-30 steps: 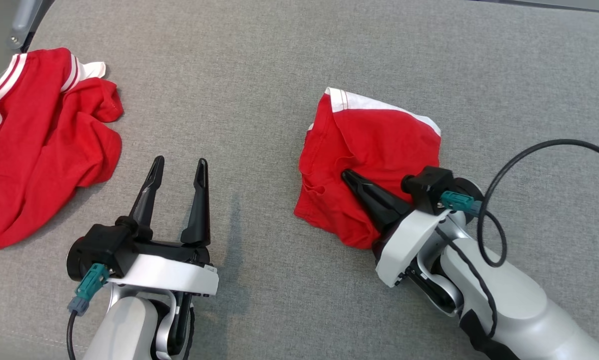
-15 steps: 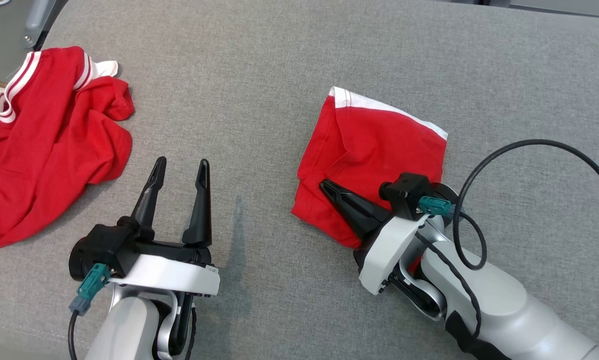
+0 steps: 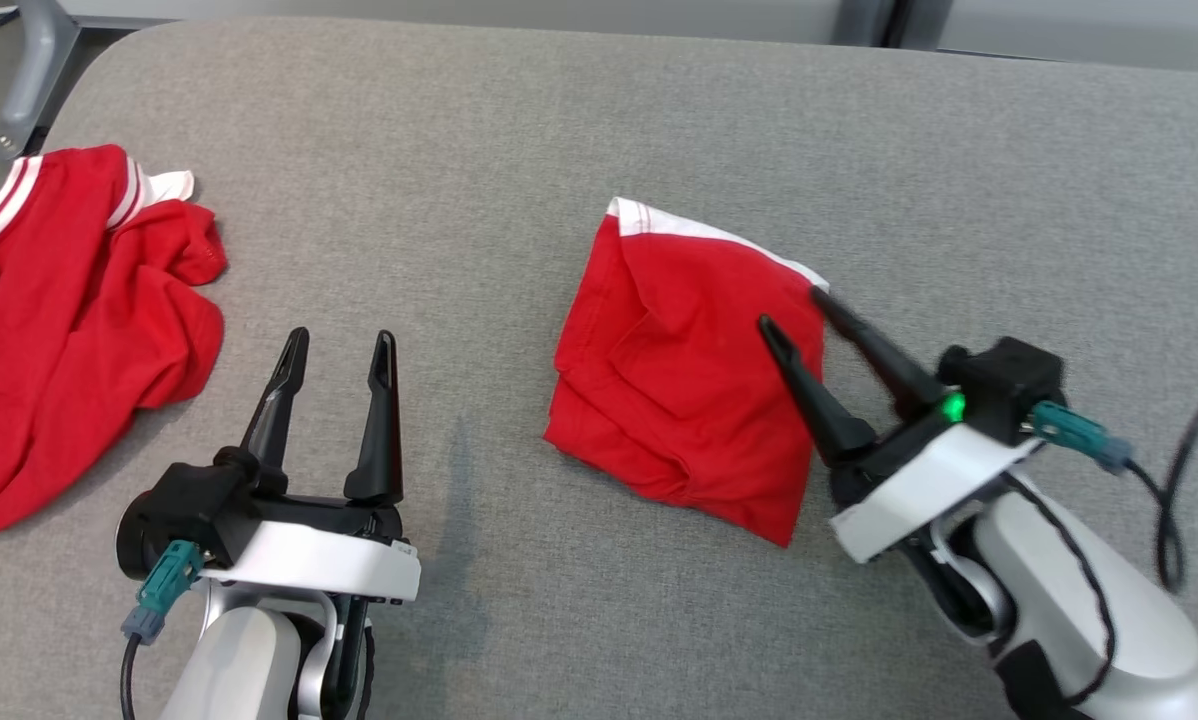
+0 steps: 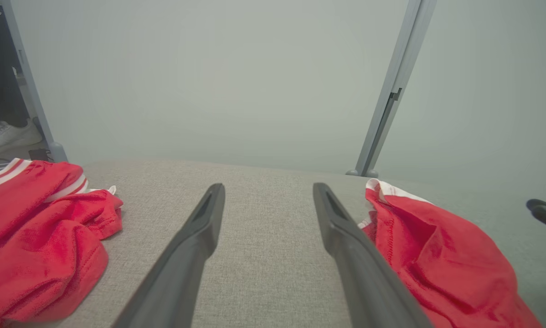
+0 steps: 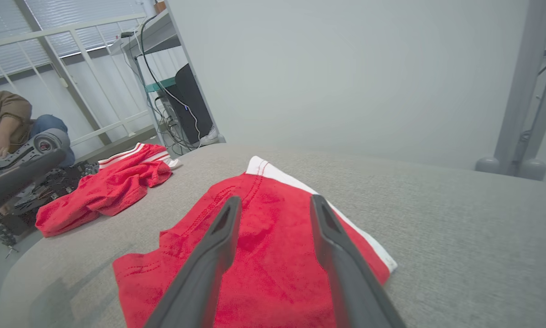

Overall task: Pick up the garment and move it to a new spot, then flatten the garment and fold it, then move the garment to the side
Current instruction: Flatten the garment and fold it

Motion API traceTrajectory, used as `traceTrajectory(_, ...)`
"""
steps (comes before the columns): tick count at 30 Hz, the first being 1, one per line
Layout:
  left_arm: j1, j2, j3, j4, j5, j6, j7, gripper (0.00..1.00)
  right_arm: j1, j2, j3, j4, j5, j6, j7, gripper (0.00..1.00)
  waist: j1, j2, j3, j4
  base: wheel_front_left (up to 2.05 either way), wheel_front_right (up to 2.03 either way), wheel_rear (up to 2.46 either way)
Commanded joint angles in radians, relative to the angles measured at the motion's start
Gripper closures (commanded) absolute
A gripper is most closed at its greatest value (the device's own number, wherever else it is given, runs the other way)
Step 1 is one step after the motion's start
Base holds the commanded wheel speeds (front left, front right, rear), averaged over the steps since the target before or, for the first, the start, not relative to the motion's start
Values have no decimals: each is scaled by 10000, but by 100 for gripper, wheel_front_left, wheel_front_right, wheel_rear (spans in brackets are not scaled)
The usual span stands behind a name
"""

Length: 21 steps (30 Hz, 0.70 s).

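At the far left of the desk (image 3: 519,130) a crumpled red garment (image 3: 69,330) lies in a heap, well apart from the work. Next, the left pincer (image 3: 341,337) hovers spread and empty over bare grey surface. Right of it lies the folded garment (image 3: 679,380), red with a white band along its far edge, its near layers loose and uneven. The right pincer (image 3: 791,307) is spread over the garment's right edge, pinching nothing. The likely risk is that a fingertip snags the top layer and drags the fold open. A single-point pinch to shift it sideways could also let the layers sag and spill.
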Motion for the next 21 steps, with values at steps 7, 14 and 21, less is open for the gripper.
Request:
traceTrajectory(7,104,242,8,-64,122,76,28,0,1410,-77,-2580,-677,-823,1,-61,0,0,0,-168,-387,0,0,0)
traceTrajectory(14,244,554,-13,-59,160,9,217,0,2651,157,-4709,-1494,-1749,1,239,0,0,0,-522,-676,0,0,0)
traceTrajectory(21,554,832,1,-62,141,40,354,0,3604,555,-5572,-2300,-2288,3,726,0,0,0,-963,-917,0,0,0)
